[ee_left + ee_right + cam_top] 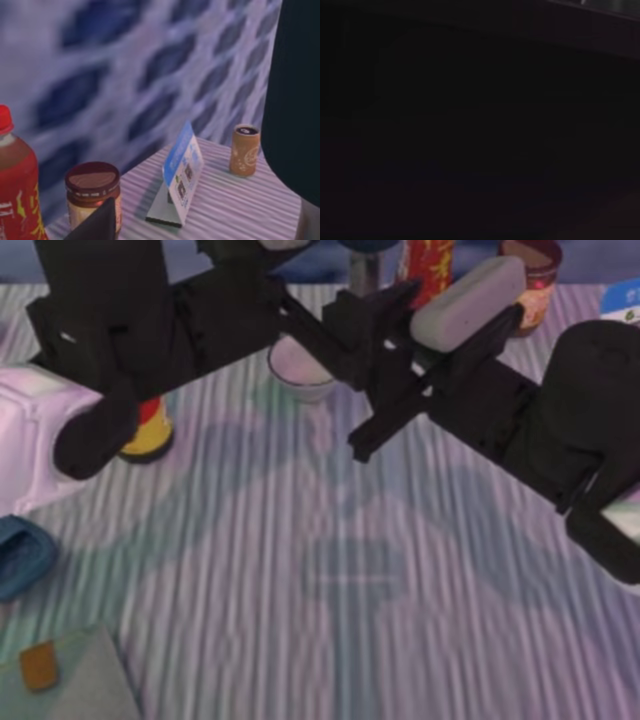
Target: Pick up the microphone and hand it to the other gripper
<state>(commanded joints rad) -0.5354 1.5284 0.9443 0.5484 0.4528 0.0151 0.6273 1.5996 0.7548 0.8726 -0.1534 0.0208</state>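
Right wrist view is dark, nearly black across the whole frame. Only a thin pale sliver shows at one corner, too small to identify. Nothing else can be made out here.

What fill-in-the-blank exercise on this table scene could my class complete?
The left tool and right tool are close together near the top view's ___ edge. The right wrist view is ___. In the left wrist view, the jar has a ___ lid. The card stands between the jar and the tan ___.
Missing: top; dark; brown; can.
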